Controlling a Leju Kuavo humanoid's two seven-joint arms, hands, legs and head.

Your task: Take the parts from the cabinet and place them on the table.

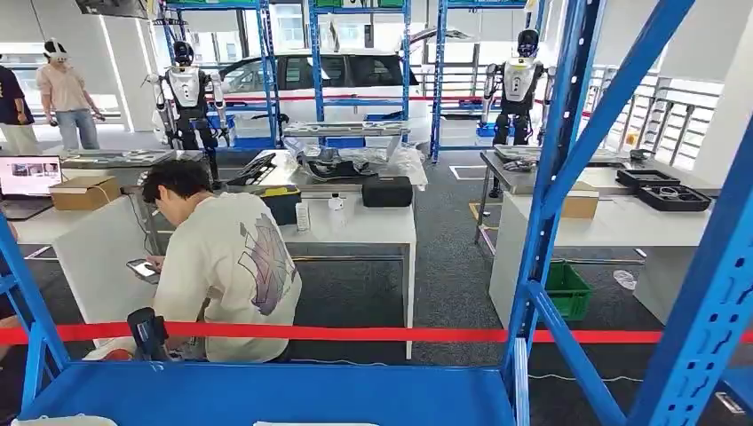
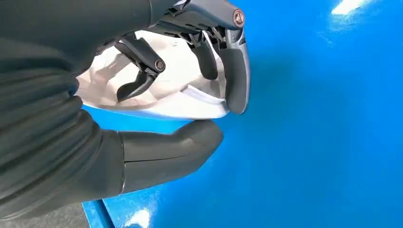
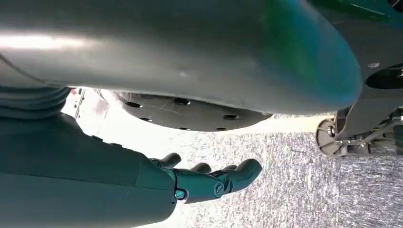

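Observation:
A white moulded part (image 2: 178,97) lies on the blue cabinet shelf (image 2: 309,142). My left hand (image 2: 157,152) reaches around it. Its dark fingers (image 2: 235,76) curl over the part's top and far edge, while the thumb lies along the shelf just off the near edge, with a thin strip of blue between them. In the head view the shelf (image 1: 266,390) lies along the bottom, with slivers of white parts (image 1: 53,421) at its lowest edge. My right hand (image 3: 204,183) hangs above grey carpet, fingers loosely apart and holding nothing.
Blue cabinet uprights (image 1: 550,177) and diagonal braces cross the right side. A red tape (image 1: 355,334) runs behind the shelf. A person (image 1: 231,266) sits hunched just beyond it, beside a white table (image 1: 373,232). Further tables, racks, other robots and a white car stand behind.

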